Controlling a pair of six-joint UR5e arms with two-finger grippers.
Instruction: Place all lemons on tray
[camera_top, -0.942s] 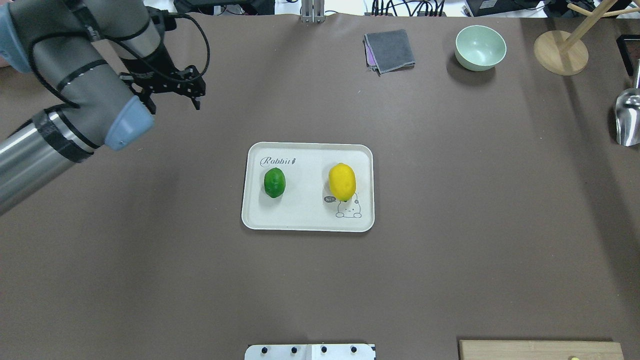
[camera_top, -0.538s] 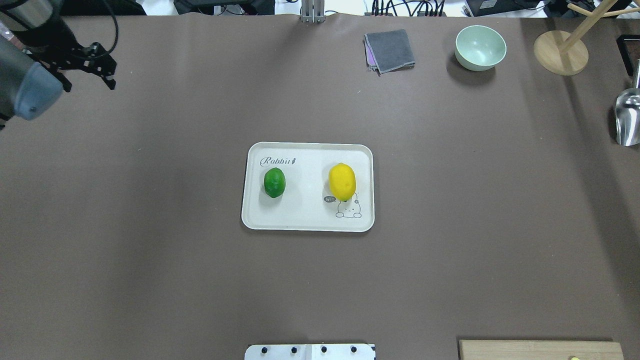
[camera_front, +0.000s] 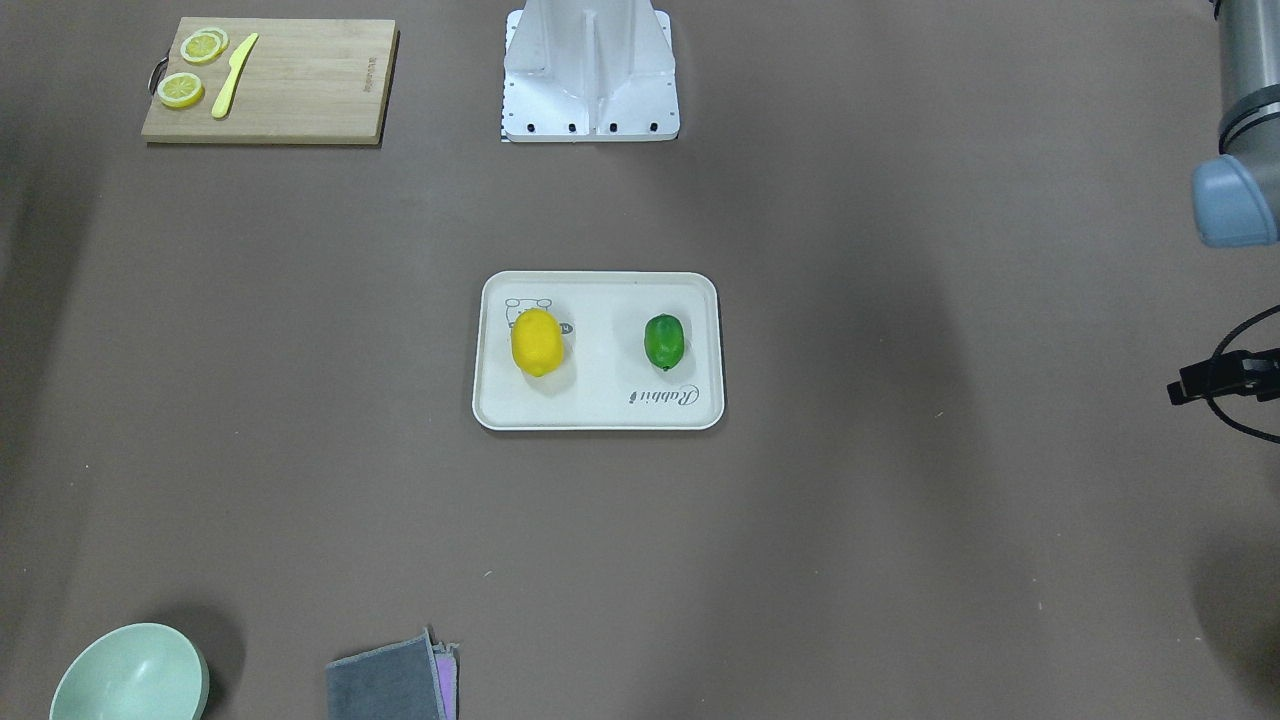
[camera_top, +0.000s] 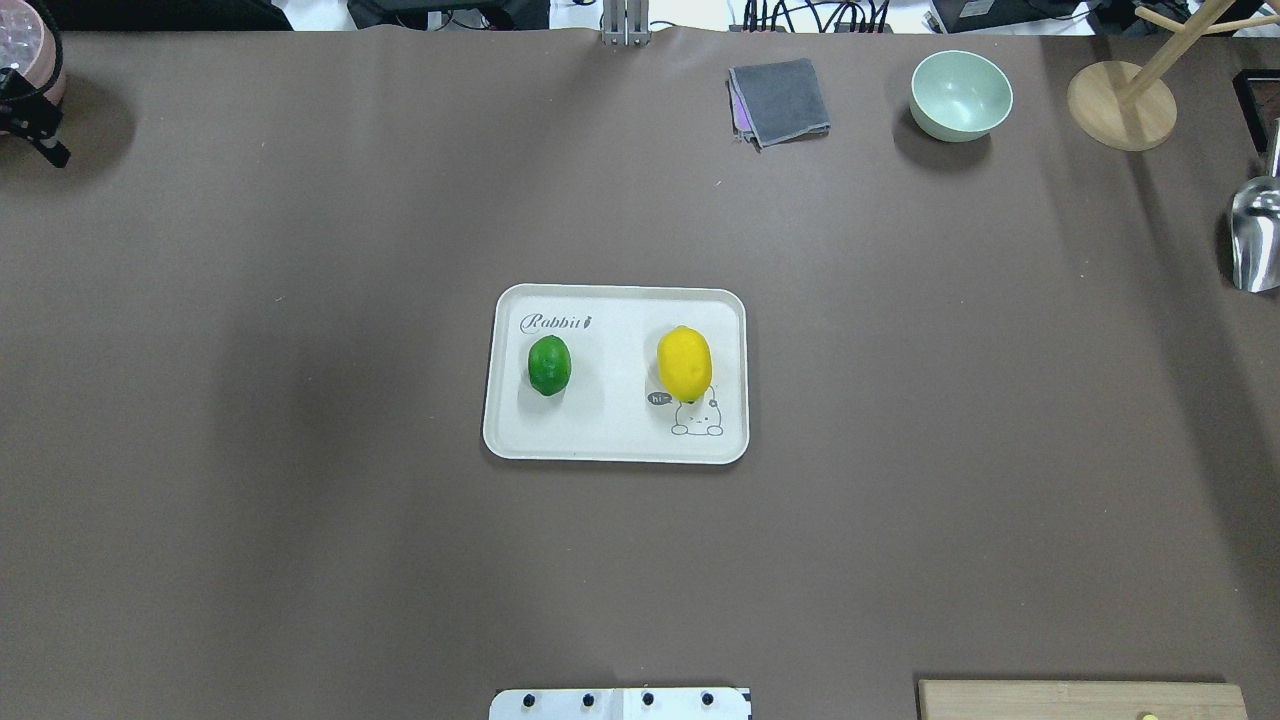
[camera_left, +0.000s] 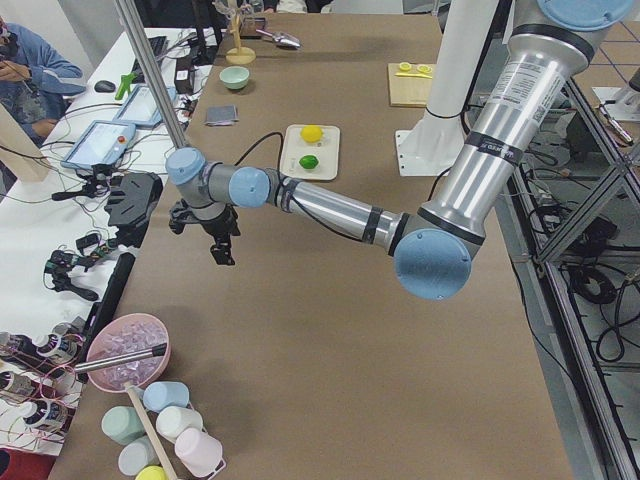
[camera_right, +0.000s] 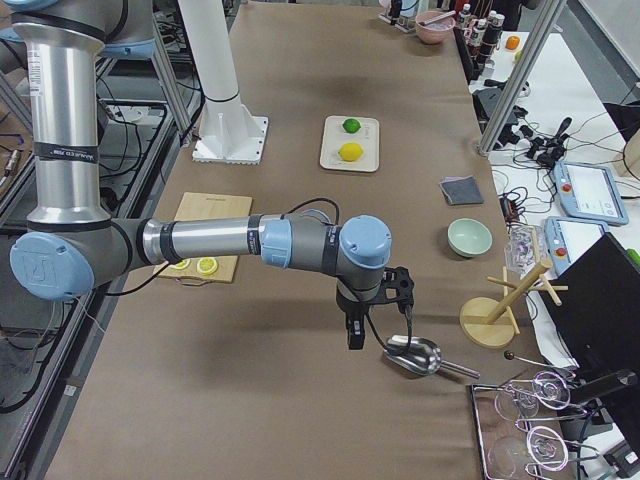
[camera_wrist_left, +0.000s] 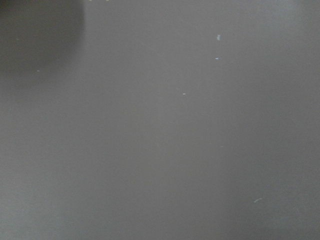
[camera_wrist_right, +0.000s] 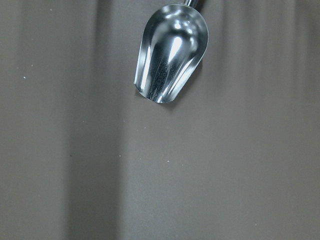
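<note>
Overhead exterior: left gripper (camera_top: 35, 130) has withdrawn to the table edge, spread indiscernible. Glossy green lemon (camera_top: 549, 365) and bright yellow lemon (camera_top: 684, 363) sit on the off-white rectangular tray (camera_top: 610, 440); task looks complete.

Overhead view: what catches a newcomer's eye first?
The off-white Rabbit tray at the table's centre stands out, with the yellow lemon and the green lemon lying on it side by side, apart. Next come the mint-green bowl and the folded grey cloth near the far edge.

Even, bright light leaves soft, broad shadows on the brown table (camera_top: 900, 500); the metal scoop (camera_wrist_right: 170, 55) glares.
</note>
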